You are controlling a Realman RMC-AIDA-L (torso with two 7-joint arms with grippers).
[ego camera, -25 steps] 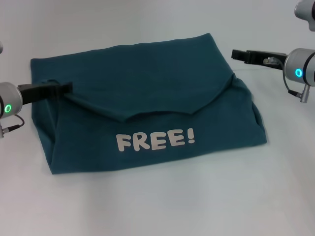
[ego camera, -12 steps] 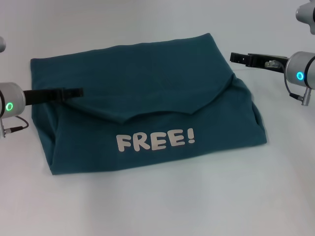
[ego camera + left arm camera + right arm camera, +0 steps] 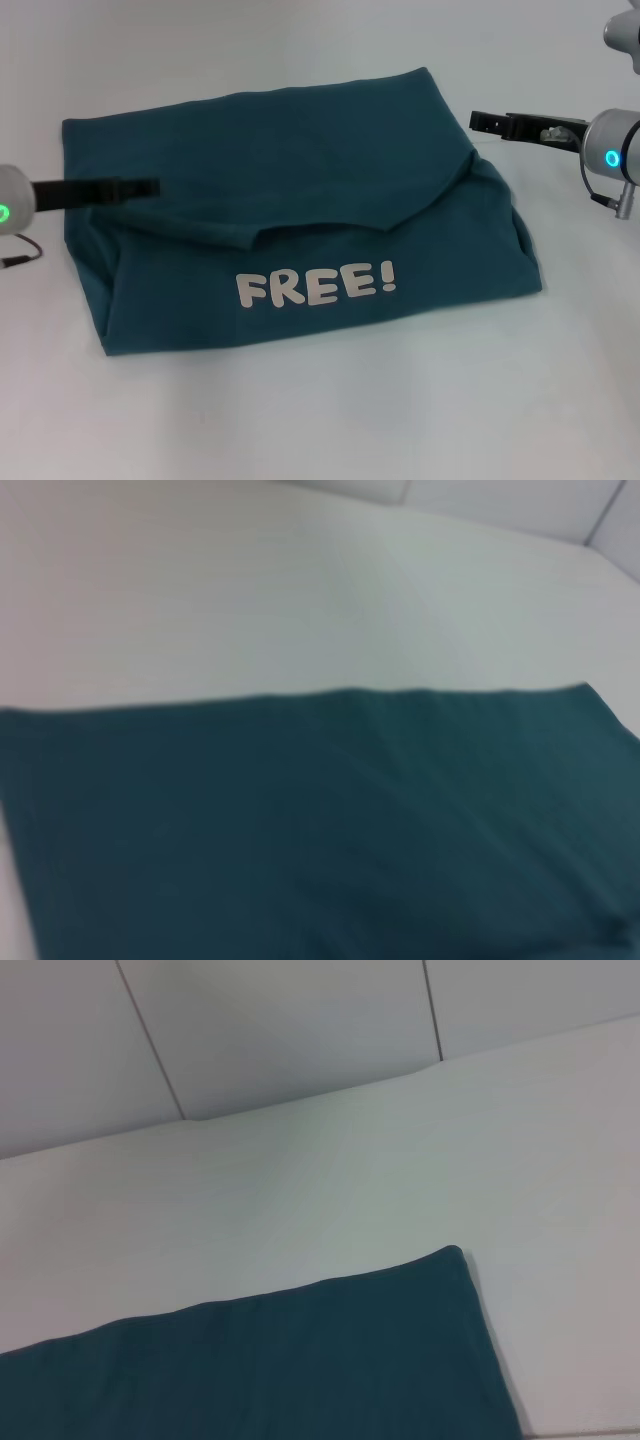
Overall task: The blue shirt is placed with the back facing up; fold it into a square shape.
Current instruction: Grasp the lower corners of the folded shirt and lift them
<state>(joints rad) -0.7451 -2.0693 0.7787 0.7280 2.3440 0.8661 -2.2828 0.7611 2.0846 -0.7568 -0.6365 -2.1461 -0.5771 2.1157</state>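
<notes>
So the white table (image 3: pixel 320 420) takes up pretty much the whole view; the blue shirt (image 3: pixel 300 170) sits in the middle of it, already folded into a chunky rectangle-ish shape, with the far part laid over the near part so the flap's edge (image 3: pixel 330 222) runs across the middle in a shallow V; right below that edge there's a white "FREE!" print (image 3: pixel 316 284) facing up, which isn't exactly plain; the right side of the shirt bunches up a little near its corner. Left gripper (image 3: pixel 150 187) hangs over the shirt's left portion, just above the fabric, pointing inward; its fingers are spread open and aren't holding anything. Right gripper (image 3: pixel 480 122) is just off the shirt's far right edge, over the table; can't tell if its fingers are spread or not.
</notes>
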